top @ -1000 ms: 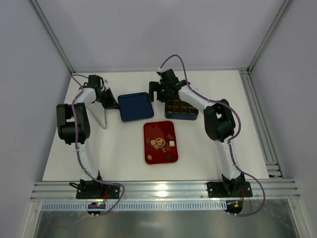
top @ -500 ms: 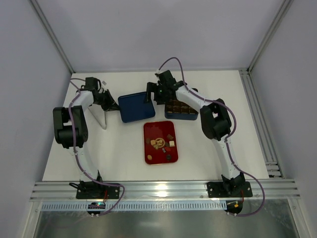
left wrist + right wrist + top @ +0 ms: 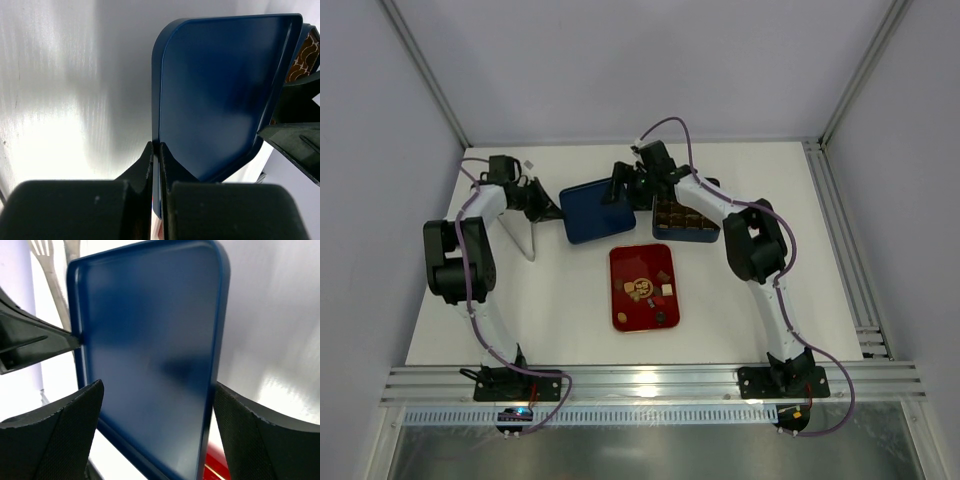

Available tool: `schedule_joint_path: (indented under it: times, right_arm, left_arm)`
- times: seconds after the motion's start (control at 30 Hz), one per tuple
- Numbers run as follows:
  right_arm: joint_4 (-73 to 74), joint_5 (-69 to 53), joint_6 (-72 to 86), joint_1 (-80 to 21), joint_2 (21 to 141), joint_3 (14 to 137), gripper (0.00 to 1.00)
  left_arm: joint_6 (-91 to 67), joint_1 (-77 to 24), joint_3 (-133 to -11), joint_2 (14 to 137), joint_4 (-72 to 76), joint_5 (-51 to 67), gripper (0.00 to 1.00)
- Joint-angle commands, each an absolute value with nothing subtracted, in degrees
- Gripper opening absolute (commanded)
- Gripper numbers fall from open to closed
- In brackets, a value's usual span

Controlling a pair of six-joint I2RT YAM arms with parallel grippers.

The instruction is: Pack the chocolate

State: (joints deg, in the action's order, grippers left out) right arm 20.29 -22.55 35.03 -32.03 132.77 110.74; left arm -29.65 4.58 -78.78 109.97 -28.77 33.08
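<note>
Several small chocolate pieces (image 3: pixel 665 289), tan and dark, lie on the red tray (image 3: pixel 625 312). The dark blue box (image 3: pixel 686 217) with brown cells stands at the back right. A flat dark blue lid (image 3: pixel 595 212) is held up left of it. My left gripper (image 3: pixel 553 212) is shut on the lid's left rim (image 3: pixel 156 150). My right gripper (image 3: pixel 619 190) is open, its fingers (image 3: pixel 70 425) straddling the lid's right rim (image 3: pixel 150 355) without closing on it.
A white utensil (image 3: pixel 526 237) lies left of the lid; its forked end shows in the right wrist view (image 3: pixel 42 252). The red tray's edge (image 3: pixel 222 467) lies just below the lid. The box's brown cells (image 3: pixel 302 60) show beyond the lid.
My right gripper has moved left from beside the lid to its right rim. The left gripper keeps its hold on the lid, which has shifted slightly.
</note>
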Motion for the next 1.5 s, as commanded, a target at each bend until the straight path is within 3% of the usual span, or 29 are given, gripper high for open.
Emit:
schedule_joint_path:
  times: [0.0,0.23,0.53,0.67,0.73,0.83,0.97,1.03,1.23,1.47]
  right_arm:
    - [15.2,-27.1,39.4,-32.2,131.3,109.0,0.88]
    - [4.2,-32.4,46.8,-31.9,127.7,101.6,0.73]
    - [-3.9,-34.8,52.1,-31.0,121.8,94.6,0.17]
    - [-5.6,-35.1,53.3,-30.9,120.0,92.5,0.04]
    - [-6.7,-35.2,54.4,-30.9,118.9,91.3,0.04]
    - [-7.0,-35.1,55.2,-30.8,117.3,90.1,0.04]
    - [-5.9,-33.8,55.1,-30.6,114.5,88.7,0.04]
    - [-4.0,-32.7,54.7,-30.3,112.9,88.3,0.04]
    - [5.4,-29.7,53.4,-29.4,109.1,88.4,0.04]
    - [16.9,-27.5,51.3,-26.9,104.9,89.7,0.04]
  left_arm:
    - [-30.7,5.0,-78.0,106.5,-25.8,36.7,0.00]
    - [-31.3,5.0,-76.5,105.6,-24.2,39.4,0.00]
    - [-31.2,4.7,-75.9,104.3,-23.8,40.4,0.00]
    - [-30.8,4.4,-75.2,103.3,-24.0,40.4,0.01]
    - [-30.8,4.0,-74.8,102.4,-24.0,39.9,0.04]
    - [-30.6,4.0,-74.0,100.4,-24.2,39.4,0.19]
    - [-29.9,4.0,-72.9,97.1,-24.3,37.7,0.50]
    - [-29.4,4.0,-72.4,94.8,-24.7,35.7,0.60]
    - [-26.6,1.4,-71.4,85.1,-25.4,28.6,0.67]
    - [-15.2,-18.3,-69.4,71.0,-25.2,9.2,0.71]
